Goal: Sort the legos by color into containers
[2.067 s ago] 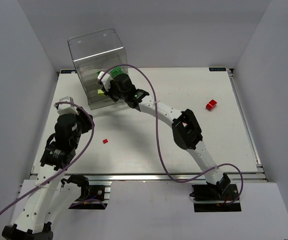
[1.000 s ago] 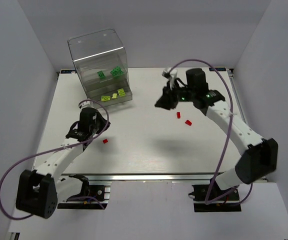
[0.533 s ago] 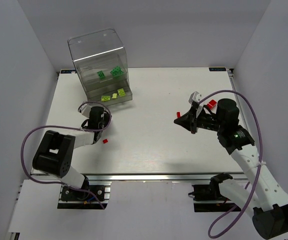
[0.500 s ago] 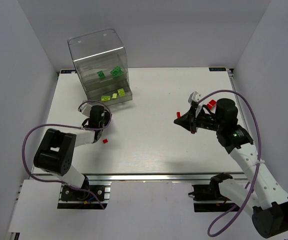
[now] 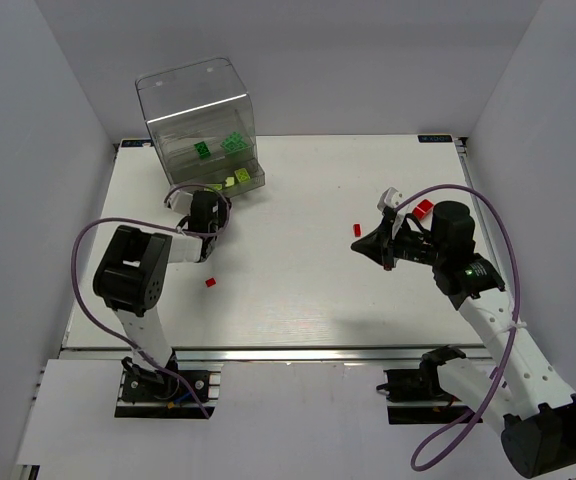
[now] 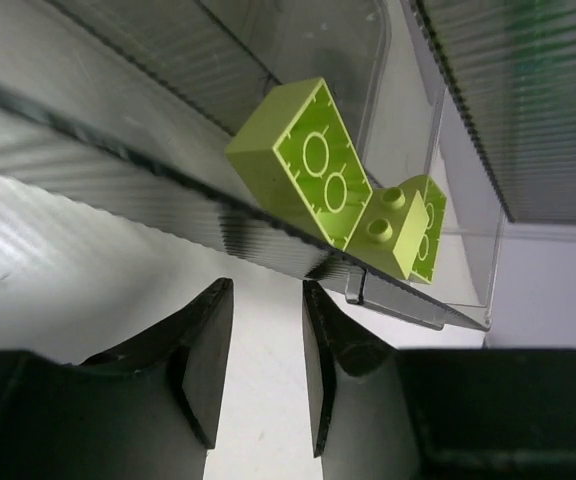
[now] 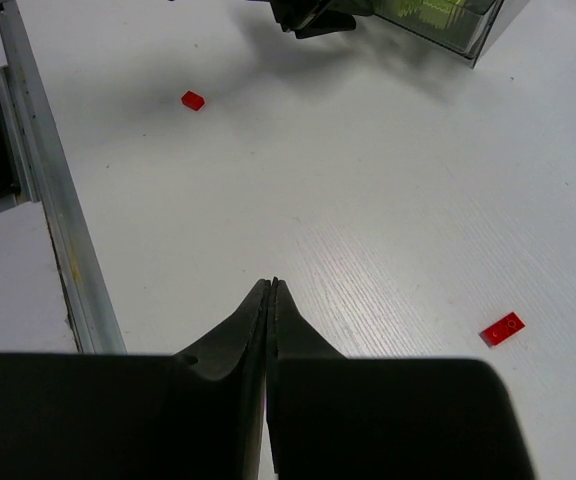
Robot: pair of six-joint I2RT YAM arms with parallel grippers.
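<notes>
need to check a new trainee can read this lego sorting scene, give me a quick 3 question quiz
1. True or false: the right gripper is shut with nothing between its fingers.
2. Which colour are the bricks in the drawer just ahead of the left gripper? A) red B) pale yellow-green C) blue
3. Fill in: every loose brick visible on the table is ____.

Key: 1 true; 2 B; 3 red.
</notes>
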